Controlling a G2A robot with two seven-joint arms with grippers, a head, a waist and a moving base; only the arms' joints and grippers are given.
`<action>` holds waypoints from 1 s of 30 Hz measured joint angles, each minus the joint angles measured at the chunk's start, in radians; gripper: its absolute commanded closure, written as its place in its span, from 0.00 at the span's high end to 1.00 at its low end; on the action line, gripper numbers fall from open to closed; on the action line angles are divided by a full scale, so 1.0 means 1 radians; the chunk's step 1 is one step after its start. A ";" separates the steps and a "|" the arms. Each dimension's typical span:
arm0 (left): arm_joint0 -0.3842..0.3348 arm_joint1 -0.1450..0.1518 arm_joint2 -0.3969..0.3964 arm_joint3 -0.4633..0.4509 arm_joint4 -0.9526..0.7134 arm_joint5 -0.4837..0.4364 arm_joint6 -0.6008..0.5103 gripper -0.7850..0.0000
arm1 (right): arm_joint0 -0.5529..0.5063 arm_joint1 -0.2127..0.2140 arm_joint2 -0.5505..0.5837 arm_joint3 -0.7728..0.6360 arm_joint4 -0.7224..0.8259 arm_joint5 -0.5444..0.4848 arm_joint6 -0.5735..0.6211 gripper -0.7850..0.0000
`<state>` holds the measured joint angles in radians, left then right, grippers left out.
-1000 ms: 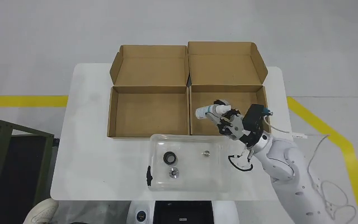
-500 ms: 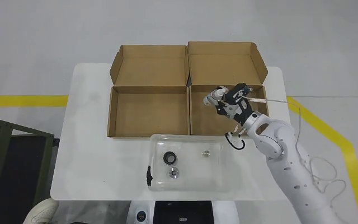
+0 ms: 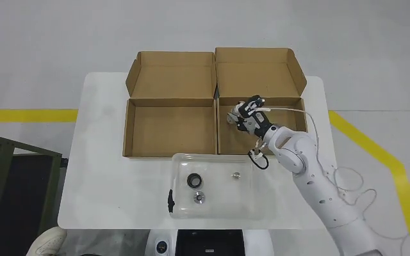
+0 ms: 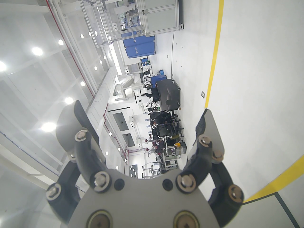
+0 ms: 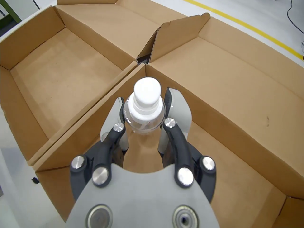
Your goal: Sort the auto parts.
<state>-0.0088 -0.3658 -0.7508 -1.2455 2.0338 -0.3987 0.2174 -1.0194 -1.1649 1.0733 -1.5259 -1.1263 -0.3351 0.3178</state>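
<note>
Right gripper clamps a clear, round, white-capped plastic bottle over the right-hand corrugated cardboard box; left gripper's fingers spread apart.

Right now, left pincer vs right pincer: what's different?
1. The right pincer is shut on a clear, white-capped bottle. The left pincer is open and holds nothing.
2. The right pincer hangs over a cardboard box. The left pincer faces out across the workshop instead.
Shared: same build, with pale pads on black linkages.

White table, yellow floor line
</note>
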 measured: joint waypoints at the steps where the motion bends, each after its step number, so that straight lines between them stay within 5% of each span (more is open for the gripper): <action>1: 0.000 0.000 0.000 0.000 0.000 0.000 0.000 1.00 | 0.003 -0.001 -0.004 0.004 -0.002 0.001 0.000 0.00; 3: 0.000 0.000 0.000 0.000 0.000 0.000 0.000 1.00 | 0.008 -0.004 -0.012 0.011 -0.005 0.003 0.001 0.06; 5: 0.000 0.000 0.000 0.000 0.000 0.000 0.000 1.00 | 0.011 -0.007 -0.017 0.017 -0.008 0.005 0.001 0.60; 6: 0.000 0.000 0.000 0.000 0.000 0.000 0.000 1.00 | 0.012 -0.008 -0.021 0.021 -0.012 0.007 0.003 0.98; 17: 0.000 0.000 0.000 0.000 0.000 0.000 0.000 1.00 | 0.005 -0.013 -0.022 -0.001 -0.045 0.036 0.038 1.00; 30: 0.000 0.000 0.000 0.000 0.000 0.000 0.000 1.00 | -0.180 0.035 0.149 -0.339 -0.053 -0.120 0.155 1.00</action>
<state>-0.0088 -0.3658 -0.7508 -1.2455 2.0338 -0.3987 0.2174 -1.1999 -1.1301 1.2219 -1.8652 -1.1798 -0.4556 0.4728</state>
